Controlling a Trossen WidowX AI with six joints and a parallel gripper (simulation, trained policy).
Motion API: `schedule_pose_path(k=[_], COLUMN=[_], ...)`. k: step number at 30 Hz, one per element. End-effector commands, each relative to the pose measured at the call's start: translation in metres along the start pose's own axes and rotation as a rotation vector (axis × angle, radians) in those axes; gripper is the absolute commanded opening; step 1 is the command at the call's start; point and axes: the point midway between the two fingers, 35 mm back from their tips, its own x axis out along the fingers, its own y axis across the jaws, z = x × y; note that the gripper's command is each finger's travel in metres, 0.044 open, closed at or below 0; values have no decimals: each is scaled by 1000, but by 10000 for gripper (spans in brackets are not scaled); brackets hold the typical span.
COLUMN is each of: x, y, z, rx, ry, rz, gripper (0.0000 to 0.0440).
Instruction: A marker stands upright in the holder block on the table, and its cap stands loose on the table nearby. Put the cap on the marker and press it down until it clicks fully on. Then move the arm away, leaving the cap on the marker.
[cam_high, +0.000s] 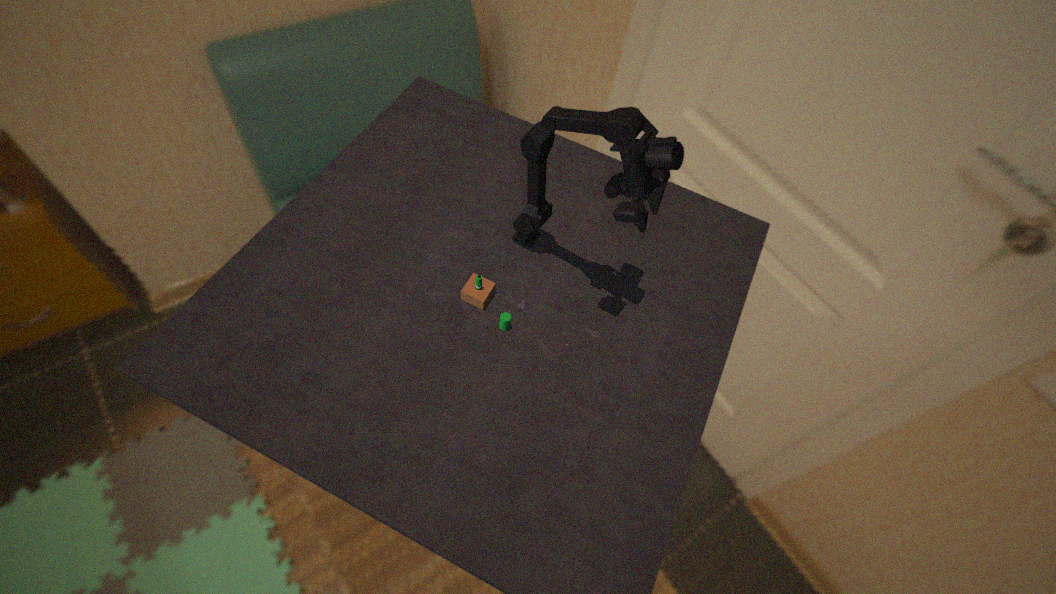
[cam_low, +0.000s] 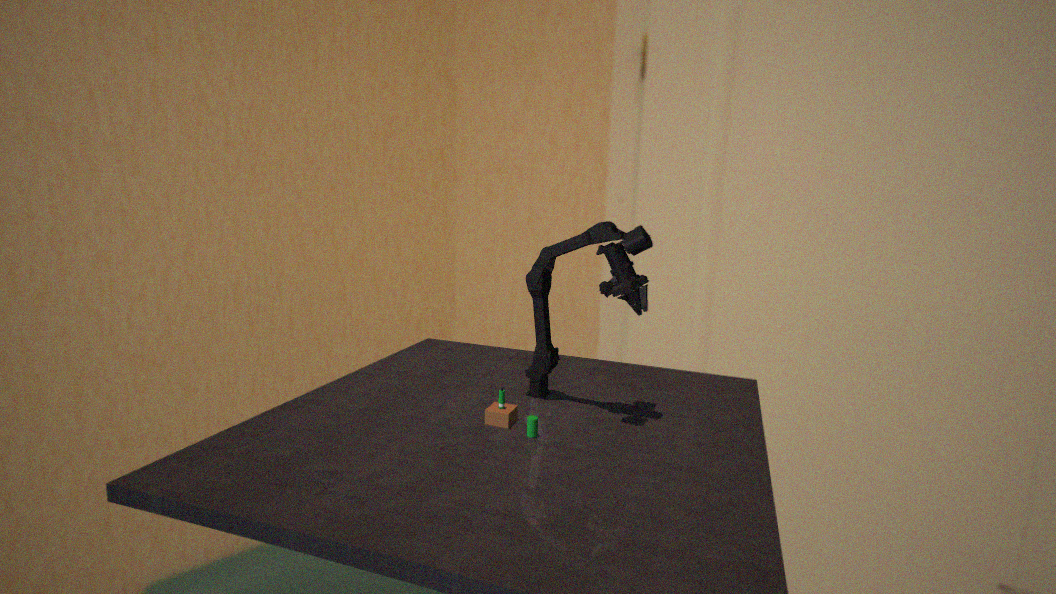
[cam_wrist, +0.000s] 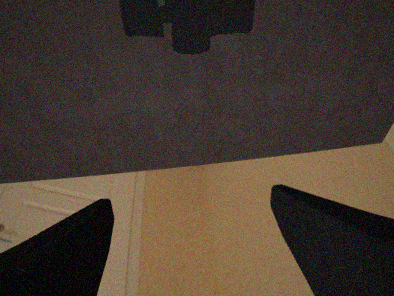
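Note:
The small green marker (cam_high: 478, 282) (cam_low: 502, 397) stands upright in the orange-brown holder block (cam_high: 474, 299) (cam_low: 499, 418), with no cap on it. The loose green cap (cam_high: 505, 322) (cam_low: 532, 427) stands upright on the table beside the block, a short gap away. My gripper (cam_high: 649, 220) (cam_low: 642, 311) (cam_wrist: 193, 203) is open and empty. It hangs high above the table, well to the right of the cap and block in the top and exterior views, and its fingers tilt down and outward. The marker, cap and block are out of the wrist view.
The dark table (cam_high: 413, 413) (cam_low: 413, 495) (cam_wrist: 200, 110) carries the arm's base (cam_high: 528, 229) (cam_low: 538, 387), behind the block and cap. The arm's shadow falls to the right of its base. The wrist view shows a table edge beyond the shadow, with wall and door past it.

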Motion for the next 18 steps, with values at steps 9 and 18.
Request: schedule_pose_path(k=[9, 18], x=[20, 32], y=[23, 42], z=[0, 2], rx=[64, 118], ry=[-62, -100], rz=[6, 13], gripper=[330, 331])
